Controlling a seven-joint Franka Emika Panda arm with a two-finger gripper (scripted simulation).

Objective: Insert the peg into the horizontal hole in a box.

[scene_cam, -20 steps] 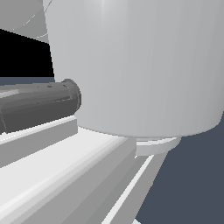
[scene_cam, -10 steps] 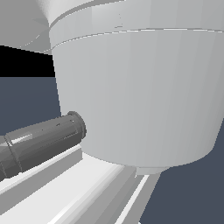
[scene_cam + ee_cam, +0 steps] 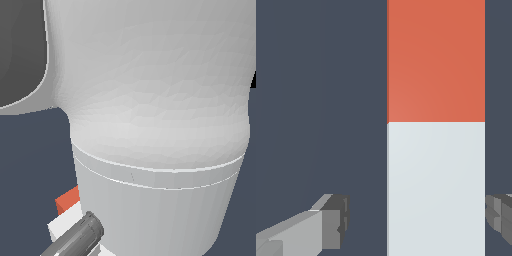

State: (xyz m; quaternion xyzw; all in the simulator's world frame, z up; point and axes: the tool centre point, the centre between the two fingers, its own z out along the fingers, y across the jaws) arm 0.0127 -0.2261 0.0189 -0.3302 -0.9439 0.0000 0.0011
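The peg is a square bar, one half red-orange and the other pale grey-white, lying on the dark floor. In the wrist view my gripper is open and straddles the white half. One finger stands clear of the bar, while the other finger sits close to its opposite side. In the exterior view only a corner of the peg shows at the lower left, behind the arm. The box and its hole are out of view.
The arm's pale grey body fills most of the exterior view and hides the scene behind it. A dark grey cylinder on the arm juts out beside the peg. Dark floor surrounds the bar.
In the exterior view the arm's big link and dark cylinder have shifted downward, and a red and white corner of the peg has come into sight.
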